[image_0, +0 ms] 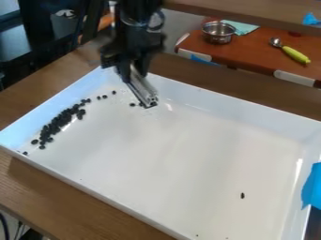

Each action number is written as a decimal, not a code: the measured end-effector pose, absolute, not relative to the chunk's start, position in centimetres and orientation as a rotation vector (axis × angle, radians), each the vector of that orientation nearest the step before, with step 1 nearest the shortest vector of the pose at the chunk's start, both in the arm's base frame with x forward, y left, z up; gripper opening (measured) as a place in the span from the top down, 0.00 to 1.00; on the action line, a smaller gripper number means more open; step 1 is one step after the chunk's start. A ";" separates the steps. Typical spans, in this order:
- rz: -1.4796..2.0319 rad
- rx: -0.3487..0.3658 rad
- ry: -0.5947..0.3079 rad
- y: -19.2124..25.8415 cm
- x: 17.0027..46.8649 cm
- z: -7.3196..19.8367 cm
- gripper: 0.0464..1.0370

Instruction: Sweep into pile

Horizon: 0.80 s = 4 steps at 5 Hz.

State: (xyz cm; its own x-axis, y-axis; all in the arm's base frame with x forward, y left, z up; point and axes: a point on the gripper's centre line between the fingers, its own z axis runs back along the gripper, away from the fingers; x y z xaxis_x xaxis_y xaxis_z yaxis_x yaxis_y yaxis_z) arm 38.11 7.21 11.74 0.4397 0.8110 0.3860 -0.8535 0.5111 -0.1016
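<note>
In the camera view, judge the sweep as partly done: most of the dark beans (59, 121) lie bunched in a long, loose heap inside the white tray (182, 140), beside its left wall, with a few strays spread towards its far left corner. Find the gripper (133, 72) just inside that corner of the tray, jaws narrow, seemingly closed about a slim metallic tool (143, 89) slanting down to the tray's floor. Note small dark bits right by the tool's lower end, and a lone bean (242, 195) well apart from the heap, in the right part of the tray. Next, probably, keep the tool low and push the bits at its end along the far side of the tray into the heap, then go back for the lone bean. Can't make out exactly where the tool ends and the dark bits begin, nor see its upper end, hidden between the jaws. Can't count the beans in the heap, packed and overlapping as they are, nor name the tiny specks near the tray's near side. Lose the tray's near right corner past the lower edge, and part of the blue tape (313, 187) at its right end
</note>
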 end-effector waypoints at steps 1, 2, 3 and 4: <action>1.051 0.147 -0.407 6.3 39.3 10.0 0.70; 1.058 0.179 -0.394 6.1 39.8 8.4 0.70; 1.065 0.202 -0.386 6.3 39.9 7.4 0.70; 1.063 0.204 -0.411 6.6 40.2 7.3 0.70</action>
State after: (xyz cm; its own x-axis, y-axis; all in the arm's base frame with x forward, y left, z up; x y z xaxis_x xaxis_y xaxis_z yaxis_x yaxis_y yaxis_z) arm 40.23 6.55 7.35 0.4202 0.8034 0.4220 -0.8782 0.4771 -0.0338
